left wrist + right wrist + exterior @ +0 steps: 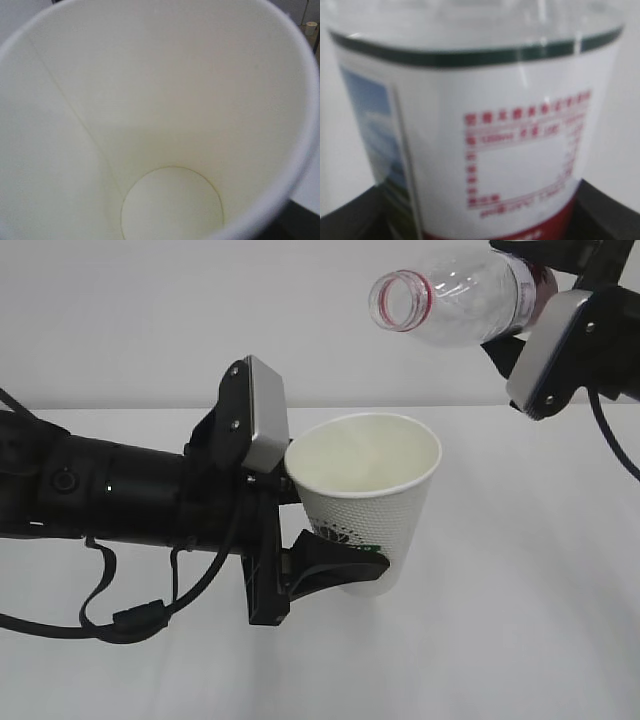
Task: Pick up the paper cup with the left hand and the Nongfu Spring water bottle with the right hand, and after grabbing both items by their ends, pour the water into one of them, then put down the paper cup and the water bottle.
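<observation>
paper cup (365, 502) in left pincer (335, 565), bottle (455, 295) above

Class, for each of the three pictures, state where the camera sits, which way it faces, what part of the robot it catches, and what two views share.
Exterior: in front, slanting down at the white dimpled paper cup in the left claw and the tipped clear plastic bottle; both arms show.
Left wrist: above the rim, looking into the cup; no robot parts identifiable.
Right wrist: close against the bottle's label; black claw parts at the bottom corners.
Shared: the exterior view shows both items.

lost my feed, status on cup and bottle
Left gripper shut on paper cup, upright, off table. Right gripper holds bottle tipped, mouth above cup. No stream visible. Nothing between them.
</observation>
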Robot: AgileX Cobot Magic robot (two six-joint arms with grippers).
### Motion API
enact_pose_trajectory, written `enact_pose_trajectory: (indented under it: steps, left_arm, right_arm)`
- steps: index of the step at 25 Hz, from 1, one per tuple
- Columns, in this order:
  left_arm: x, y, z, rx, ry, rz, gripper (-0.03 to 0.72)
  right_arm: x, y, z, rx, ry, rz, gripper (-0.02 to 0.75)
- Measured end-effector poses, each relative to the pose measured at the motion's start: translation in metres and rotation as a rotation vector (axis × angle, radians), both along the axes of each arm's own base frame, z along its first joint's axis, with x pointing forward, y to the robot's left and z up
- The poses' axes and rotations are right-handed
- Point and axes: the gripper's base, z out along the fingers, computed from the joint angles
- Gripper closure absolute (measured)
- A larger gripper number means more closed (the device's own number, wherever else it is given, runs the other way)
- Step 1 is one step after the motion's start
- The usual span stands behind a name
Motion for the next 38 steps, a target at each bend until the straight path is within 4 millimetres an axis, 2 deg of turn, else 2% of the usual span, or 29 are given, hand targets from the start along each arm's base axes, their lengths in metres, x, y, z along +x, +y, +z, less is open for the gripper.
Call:
enact_pose_trajectory:
  steps: [19,38]
  left_arm:
    - [0.003,0.001,0.000,-0.001,0.011,0.042,0.172]
    - [0.003,0.001,0.000,-0.002,0.013,0.047,0.175]
  right_arm:
    - [0.009,0.000,0.017,-0.055,-0.096,-0.011,0.215]
    - [0.011,-0.001,0.014,-0.113,-0.092,-0.032,0.215]
